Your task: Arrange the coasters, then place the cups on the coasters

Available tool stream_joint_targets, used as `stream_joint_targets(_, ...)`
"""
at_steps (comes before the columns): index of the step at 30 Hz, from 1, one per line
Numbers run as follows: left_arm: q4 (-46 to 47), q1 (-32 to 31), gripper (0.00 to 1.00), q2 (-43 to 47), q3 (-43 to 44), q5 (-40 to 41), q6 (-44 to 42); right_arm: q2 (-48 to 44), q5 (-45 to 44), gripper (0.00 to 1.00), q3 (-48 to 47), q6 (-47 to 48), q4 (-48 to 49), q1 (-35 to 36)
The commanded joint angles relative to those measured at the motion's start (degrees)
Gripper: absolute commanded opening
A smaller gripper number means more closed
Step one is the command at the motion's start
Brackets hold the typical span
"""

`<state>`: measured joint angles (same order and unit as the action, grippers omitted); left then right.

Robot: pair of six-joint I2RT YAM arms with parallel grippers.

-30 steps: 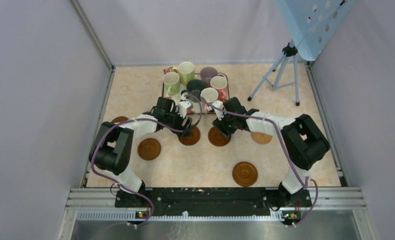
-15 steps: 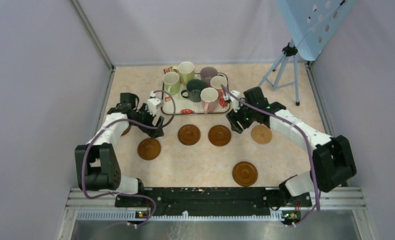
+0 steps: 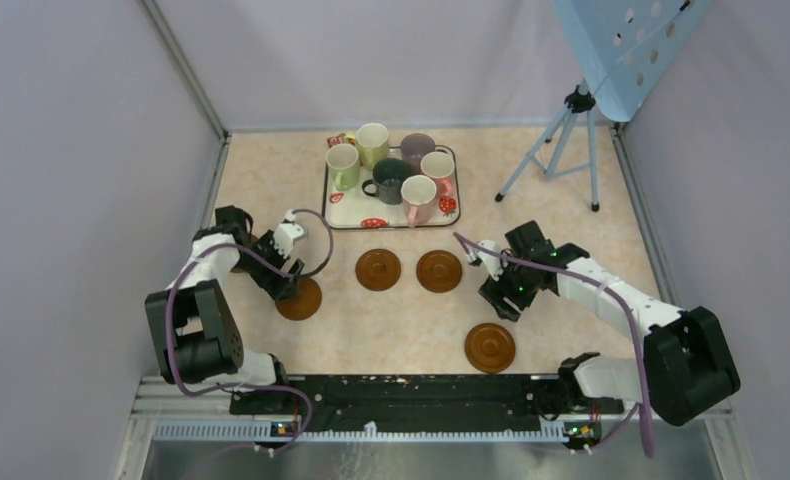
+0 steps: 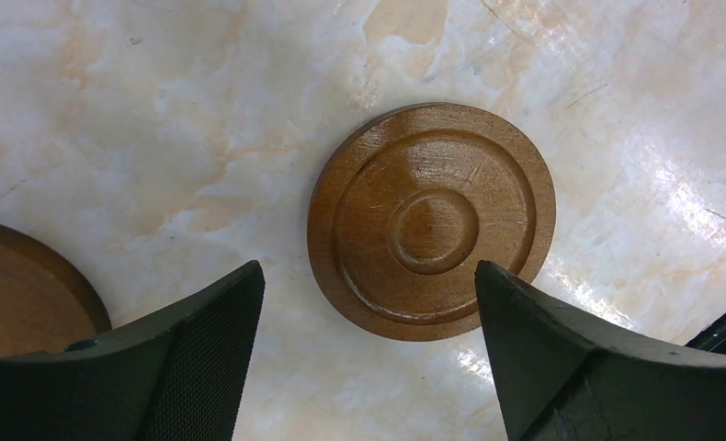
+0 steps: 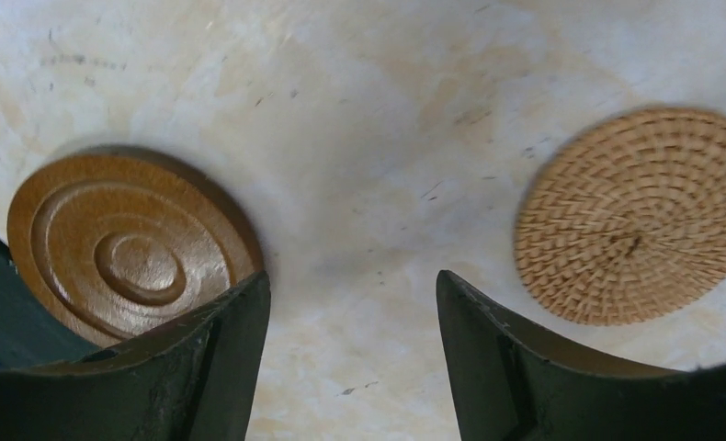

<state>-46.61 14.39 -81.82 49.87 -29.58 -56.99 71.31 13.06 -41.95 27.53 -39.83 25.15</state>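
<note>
Top external view: all six mugs (image 3: 390, 178) sit on the tray (image 3: 343, 205), coasters (image 3: 378, 269) only half lined up, I'd say. Meanwhile the left gripper (image 4: 367, 268) hangs spread over a wooden coaster (image 4: 433, 220), and the right gripper (image 5: 352, 276) is spread, empty, near a woven coaster (image 5: 635, 216).

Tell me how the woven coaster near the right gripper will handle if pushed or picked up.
The woven coaster lies flat on the smooth tabletop, so a push would probably slide it, not tip or roll it. Its basket-like weave suggests it is light and perhaps slightly flexible. Lying flush, its low edge may be hard to pinch.
</note>
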Motion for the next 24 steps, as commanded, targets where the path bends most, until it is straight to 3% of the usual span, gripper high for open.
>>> stream_joint_targets(1, 2.1, 0.4, 0.90, -2.1, -0.5, -0.5, -1.4, -4.6, -2.2, 0.67, 3.5, 5.8, 1.7, 5.1)
stream_joint_targets(6, 3.2, 0.4, 0.91, -2.2, -1.3, -0.3, -1.4, -7.9, 0.1, 0.75, 5.4, 6.5, 1.4, 9.7)
stream_joint_targets(17, 4.5, 0.5, 0.90, -0.6, -5.2, 0.0, -7.0, -5.7, -4.2, 0.77, 9.0, 6.2, 6.1, 17.9)
stream_joint_targets(24, 6.3, 0.5, 0.81, -1.5, -6.5, 0.2, -8.2, -0.4, -10.9, 0.67, 8.2, 3.0, 10.3, 18.3)
